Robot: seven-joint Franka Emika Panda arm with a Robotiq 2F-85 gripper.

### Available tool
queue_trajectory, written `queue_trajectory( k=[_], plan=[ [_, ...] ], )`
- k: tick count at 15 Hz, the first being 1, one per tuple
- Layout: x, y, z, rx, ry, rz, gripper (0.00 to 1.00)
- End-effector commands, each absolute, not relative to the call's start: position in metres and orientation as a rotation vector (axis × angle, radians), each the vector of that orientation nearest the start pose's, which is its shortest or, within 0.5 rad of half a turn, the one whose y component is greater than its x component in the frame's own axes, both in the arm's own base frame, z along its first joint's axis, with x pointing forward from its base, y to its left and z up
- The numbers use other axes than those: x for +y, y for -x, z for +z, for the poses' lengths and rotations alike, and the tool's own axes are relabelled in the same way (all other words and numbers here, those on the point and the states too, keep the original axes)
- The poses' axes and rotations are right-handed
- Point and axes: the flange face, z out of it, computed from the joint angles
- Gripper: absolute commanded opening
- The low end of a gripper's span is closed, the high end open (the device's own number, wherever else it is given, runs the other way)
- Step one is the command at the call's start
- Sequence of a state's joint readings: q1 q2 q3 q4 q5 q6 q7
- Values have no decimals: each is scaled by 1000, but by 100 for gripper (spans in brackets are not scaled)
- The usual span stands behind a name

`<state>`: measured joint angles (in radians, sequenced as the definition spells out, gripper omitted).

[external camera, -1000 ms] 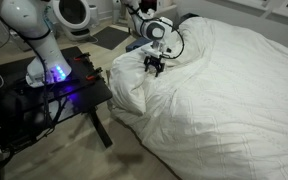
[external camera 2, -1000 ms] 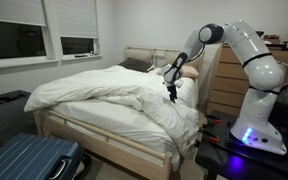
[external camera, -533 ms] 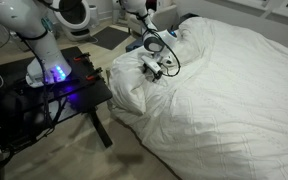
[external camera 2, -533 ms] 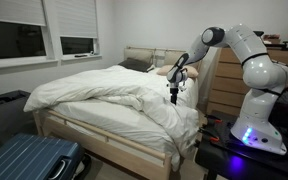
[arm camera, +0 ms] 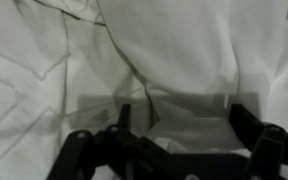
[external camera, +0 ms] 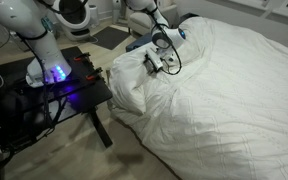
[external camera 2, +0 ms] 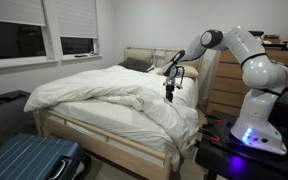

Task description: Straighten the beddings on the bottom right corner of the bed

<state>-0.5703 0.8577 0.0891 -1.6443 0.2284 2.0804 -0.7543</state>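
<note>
There is one bed, one spread of beddings, and one arm with one pincer. Furthest left in an exterior view, a single dark blue ribbed hard-shell suitcase (external camera 2: pixel 29 160) sits by the foot corner of the wide low bed with a pale wooden frame (external camera 2: pixel 102 143), and two white-blinded windows (external camera 2: pixel 14 25) are behind. The large white quilted fabric beddings (external camera 2: pixel 104 92) lie heaped over part of the bed and spill over its near side. Further right, the black two-fingered pincer (external camera 2: pixel 169 93) hangs low over them at the bed's edge. The wrist view shows its fingers (arm camera: pixel 124 115) spread wide and pinching nothing. Then come the white jointed robot arm (external camera 2: pixel 249 60), its black stand (external camera 2: pixel 234 155) and one tan wooden dresser (external camera 2: pixel 224 95). The fabric is creased, with a faint grid, and bunched into a thick fold (external camera: pixel 129 90) beside the stand.
</note>
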Motion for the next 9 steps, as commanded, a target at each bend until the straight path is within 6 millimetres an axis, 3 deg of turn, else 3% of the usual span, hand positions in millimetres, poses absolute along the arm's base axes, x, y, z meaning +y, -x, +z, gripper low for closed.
queue_trajectory(
  k=[1,6,7,8,9],
  plan=[
    [-272,-573,63,-101,2635,337,100],
    [-263,-562,9,-56,2602,466,100],
    [-264,-562,5,-55,2598,475,75],
    [-265,-564,2,-41,2602,478,74],
    [-265,-566,1,-24,2606,485,66]
  ],
)
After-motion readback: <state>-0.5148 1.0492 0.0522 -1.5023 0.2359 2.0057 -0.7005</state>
